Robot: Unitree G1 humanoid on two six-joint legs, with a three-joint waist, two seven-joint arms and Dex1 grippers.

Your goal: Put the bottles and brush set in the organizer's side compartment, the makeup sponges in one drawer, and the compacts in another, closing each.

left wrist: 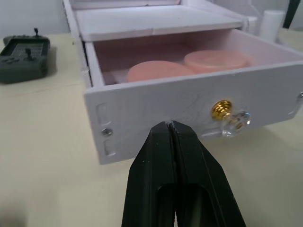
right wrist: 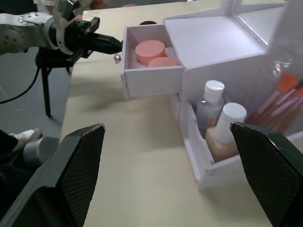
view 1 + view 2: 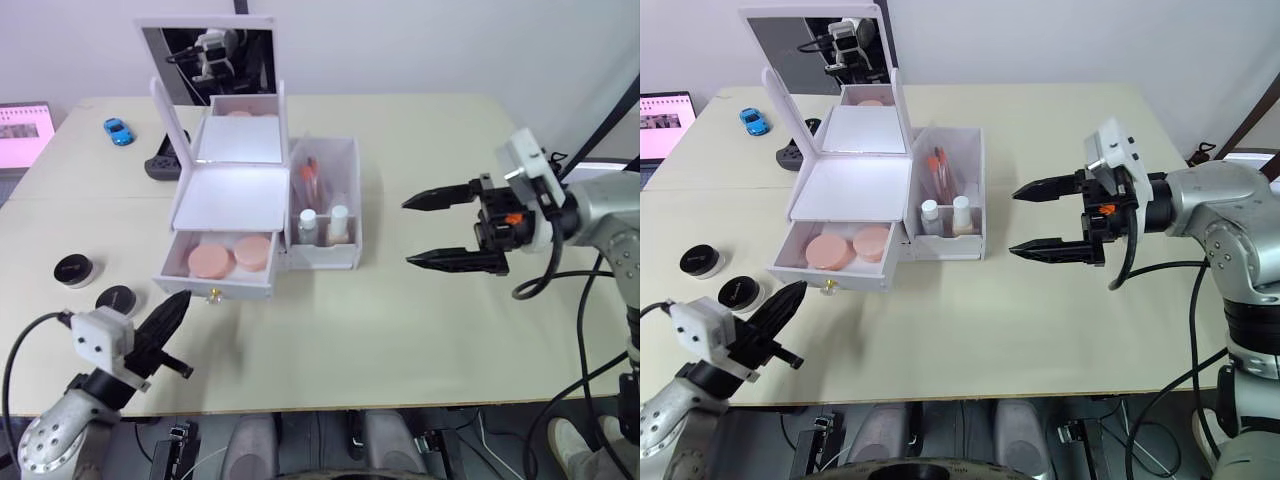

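bare table (image 3: 330, 340) lies open before the pulled-out drawer (image 3: 215, 283); two compacts (image 3: 95, 284) crowd the left approach, and the table in front of the organizer is open between the arms.

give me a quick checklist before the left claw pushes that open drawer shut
1. Sponges inside the drawer, below its rim: ok.
2. Left claw shut, tips at the drawer front beside the knob: ok.
3. Right claw open, clear of the organizer: ok.
4. Bottles and brush set in the side compartment: ok.
5. Compacts put away: not ok, both on the table left of the drawer.
6. Push path free behind the drawer: cannot tell.
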